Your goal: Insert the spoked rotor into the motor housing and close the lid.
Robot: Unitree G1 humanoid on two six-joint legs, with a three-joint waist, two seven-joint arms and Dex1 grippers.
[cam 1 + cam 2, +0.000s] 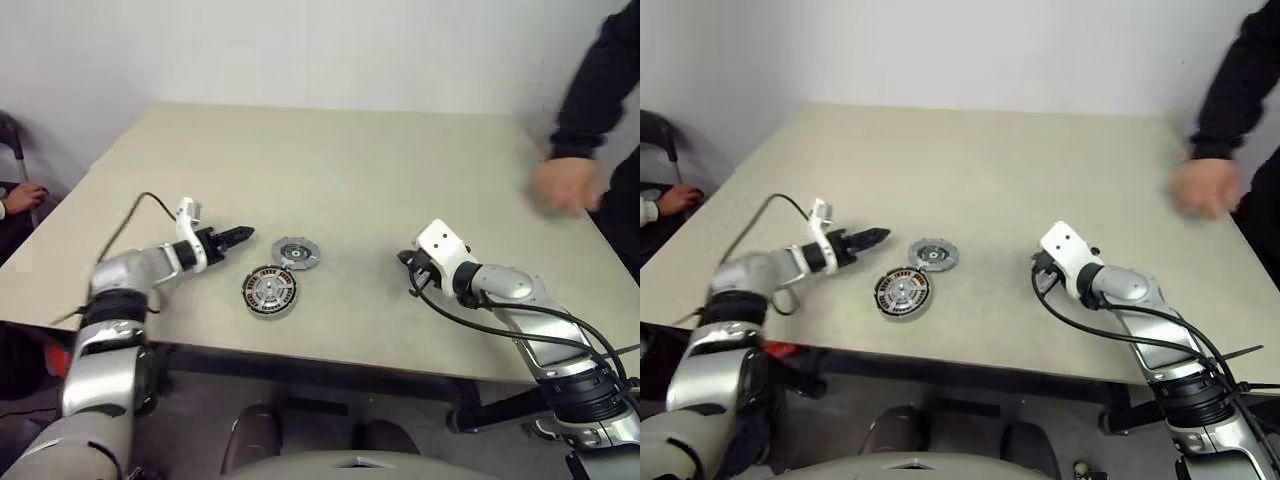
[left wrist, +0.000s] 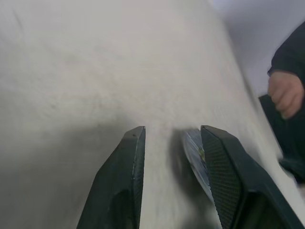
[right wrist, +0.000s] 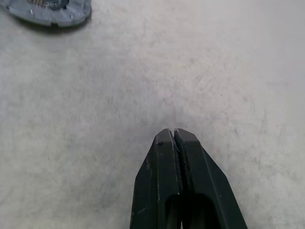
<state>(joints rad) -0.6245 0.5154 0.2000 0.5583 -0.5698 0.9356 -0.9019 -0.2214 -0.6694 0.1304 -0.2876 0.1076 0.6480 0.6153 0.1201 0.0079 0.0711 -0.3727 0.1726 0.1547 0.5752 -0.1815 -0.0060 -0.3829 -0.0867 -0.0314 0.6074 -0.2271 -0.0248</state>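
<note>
With left gripper (image 1: 243, 236) parted near the motor housing (image 1: 270, 292) and right gripper (image 3: 174, 134) pinched together, risks knocking the lid (image 1: 296, 252) beside the housing askew.

On the table (image 1: 400, 170), lid (image 1: 296, 252) just behind and right of motor housing (image 1: 270, 292); left gripper (image 1: 240, 237) left of lid; right gripper (image 1: 405, 260) well right.

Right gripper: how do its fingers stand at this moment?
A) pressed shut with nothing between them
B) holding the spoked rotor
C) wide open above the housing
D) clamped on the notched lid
A: the right gripper shows its two black fingers closed together over bare table.
</note>
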